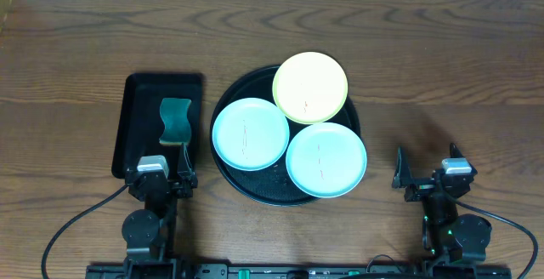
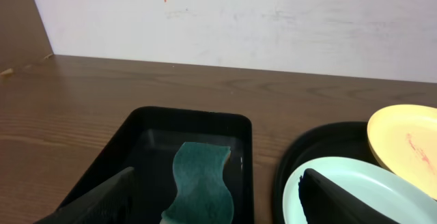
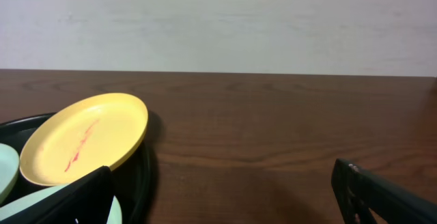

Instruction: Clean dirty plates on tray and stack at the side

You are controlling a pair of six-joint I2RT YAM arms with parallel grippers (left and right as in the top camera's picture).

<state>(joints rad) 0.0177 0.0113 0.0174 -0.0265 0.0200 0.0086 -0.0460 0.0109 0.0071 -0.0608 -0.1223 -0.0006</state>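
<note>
Yellow plate [image 1: 310, 87], tilted at the far rim, and 2 turquoise plates [image 1: 251, 133] lie on the round black tray [image 1: 255, 196], all w/ red marks, none stacked yet. Green sponge [image 1: 175, 119] sits in the rectangular tray [image 1: 136, 117] just left. Left gripper [image 1: 161, 170] and right gripper [image 1: 427, 173] are both spread wide, empty. Next, I judge: left takes the sponge across its narrow waist, gripping low so it does not fold.

Left gripper [image 1: 160, 173] and right gripper [image 1: 427, 175] are held still well above the table; jaws spread wide, empty.
</note>
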